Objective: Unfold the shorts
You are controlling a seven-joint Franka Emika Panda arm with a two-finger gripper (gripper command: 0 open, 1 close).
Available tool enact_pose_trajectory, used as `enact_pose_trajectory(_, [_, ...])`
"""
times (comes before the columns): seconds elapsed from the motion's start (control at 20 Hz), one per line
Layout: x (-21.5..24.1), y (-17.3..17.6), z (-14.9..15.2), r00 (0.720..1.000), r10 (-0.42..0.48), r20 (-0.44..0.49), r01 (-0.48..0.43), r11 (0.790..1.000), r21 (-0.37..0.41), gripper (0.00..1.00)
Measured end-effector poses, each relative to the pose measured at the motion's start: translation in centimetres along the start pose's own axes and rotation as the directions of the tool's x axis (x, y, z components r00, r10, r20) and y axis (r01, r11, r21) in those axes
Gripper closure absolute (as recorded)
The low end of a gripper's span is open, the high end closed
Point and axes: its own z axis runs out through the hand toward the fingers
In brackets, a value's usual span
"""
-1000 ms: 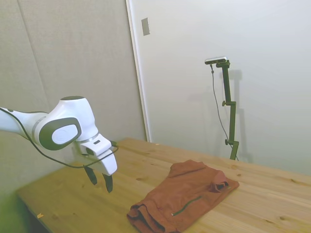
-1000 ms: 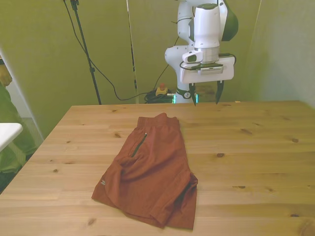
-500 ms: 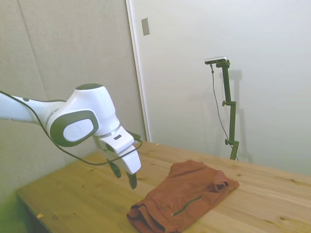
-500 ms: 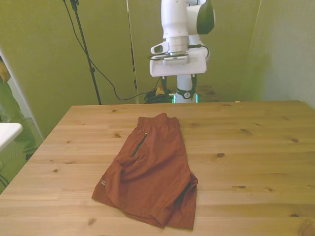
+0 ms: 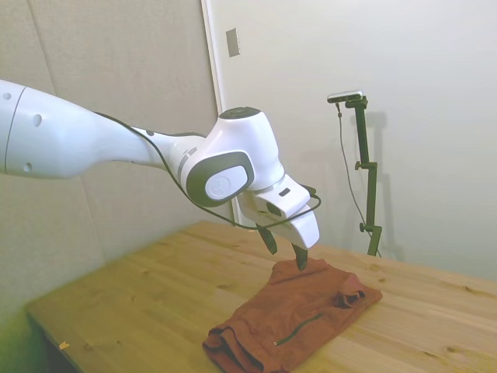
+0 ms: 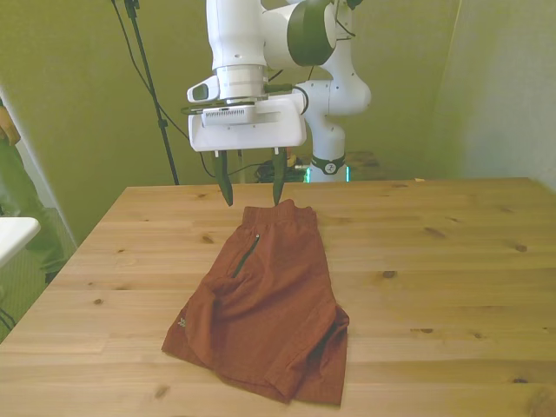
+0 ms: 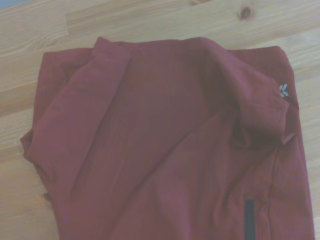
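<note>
Shorts (image 6: pixel 265 304) lie folded on the table (image 6: pixel 452 261), their middle under the empty, wide-open jaws (image 6: pixel 252 184).

The white arm is reaching in from the side view's left, its wrist bending downward. The gripper (image 6: pixel 250 186) is hanging in the air with its two dark fingers (image 6: pixel 225 185) pointing down and standing clearly apart, holding nothing.

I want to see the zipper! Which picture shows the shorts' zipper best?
The front view: the zipper runs as a clear dark line on the shorts. The side view shows it thin and small; the wrist view catches only its cut-off end.
</note>
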Motion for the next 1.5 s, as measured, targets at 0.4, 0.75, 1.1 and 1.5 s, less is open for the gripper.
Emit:
enact_pose_trajectory(0.4, [5.1, 1.0, 3.9, 0.986, 0.146, -0.081, -0.138, 0.986, 0.093, 0.0])
enact_pose_trajectory(0.75, [11.5, 1.1, 10.3, 0.957, 0.282, -0.071, -0.274, 0.956, 0.108, 0.0])
enact_pose_trajectory(1.1, [12.1, -0.9, 14.4, 0.945, 0.325, -0.032, -0.321, 0.942, 0.101, 0.0])
enact_pose_trajectory(1.5, [11.4, -1.2, 16.8, 0.946, 0.324, -0.007, -0.322, 0.943, 0.079, 1.0])
